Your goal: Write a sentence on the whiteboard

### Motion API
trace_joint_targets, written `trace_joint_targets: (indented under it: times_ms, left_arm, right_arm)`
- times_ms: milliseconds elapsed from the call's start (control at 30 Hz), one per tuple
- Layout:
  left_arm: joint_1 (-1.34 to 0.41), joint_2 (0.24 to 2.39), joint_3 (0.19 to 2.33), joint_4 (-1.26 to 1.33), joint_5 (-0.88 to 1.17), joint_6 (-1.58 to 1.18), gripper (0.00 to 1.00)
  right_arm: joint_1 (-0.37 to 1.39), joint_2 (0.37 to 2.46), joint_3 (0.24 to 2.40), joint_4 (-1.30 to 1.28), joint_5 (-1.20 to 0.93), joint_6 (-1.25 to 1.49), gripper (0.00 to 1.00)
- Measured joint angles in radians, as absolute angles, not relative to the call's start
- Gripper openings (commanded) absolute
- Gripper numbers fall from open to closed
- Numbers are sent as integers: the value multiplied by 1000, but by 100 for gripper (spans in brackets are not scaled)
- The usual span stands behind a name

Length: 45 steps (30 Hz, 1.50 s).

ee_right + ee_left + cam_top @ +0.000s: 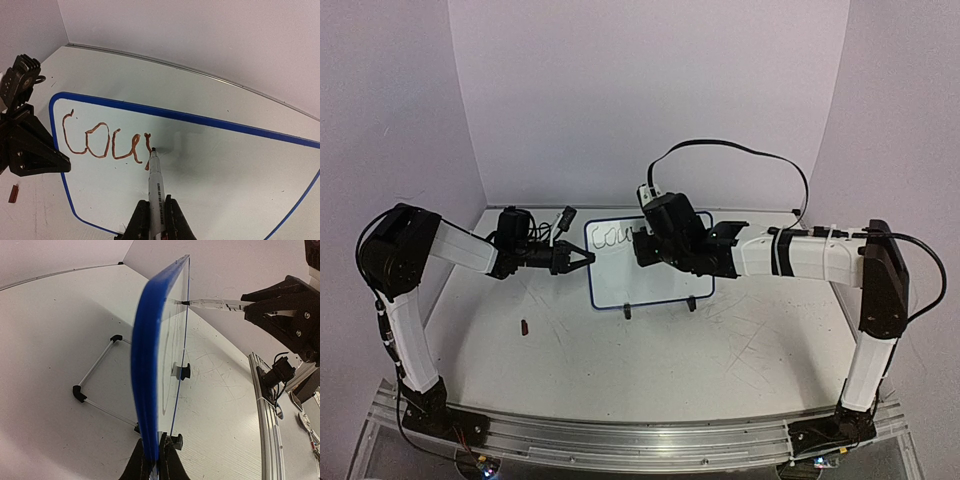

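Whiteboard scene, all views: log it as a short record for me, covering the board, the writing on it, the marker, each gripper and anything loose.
board: whiteboard, blue frame, standing upright on the table
writing: letters reading "Cour", reddish-brown, top left of the board
marker: marker, tip at the board surface by the last letter
left gripper: left gripper shut on the board's side edge
right gripper: right gripper shut on the marker
loose: small red piece on the table, left of the board

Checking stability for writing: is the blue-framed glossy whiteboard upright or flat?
Upright: the blue-framed whiteboard stands on black clip feet, left gripper clamping its edge.
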State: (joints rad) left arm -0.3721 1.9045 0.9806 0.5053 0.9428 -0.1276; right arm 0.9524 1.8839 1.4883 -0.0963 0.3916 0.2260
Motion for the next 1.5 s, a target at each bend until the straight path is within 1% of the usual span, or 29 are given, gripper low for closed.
trace_joint_targets:
  times_ms: [667,767,1000,1500]
  left_arm:
    - [-373,1905,981,505,938,-129,0]
    - [-373,1905,981,505,940,-128,0]
    - [-373,1905,981,505,942,-127,0]
    - [-373,1905,981,505,942,-127,0]
  right_arm:
    - [953,1898,1511,-98,456,232,0]
    - [953,1882,1485,-77,459,235,0]
    - [939,1789,1344,-14,431,231,0]
    - [914,1786,1339,7,406,245,0]
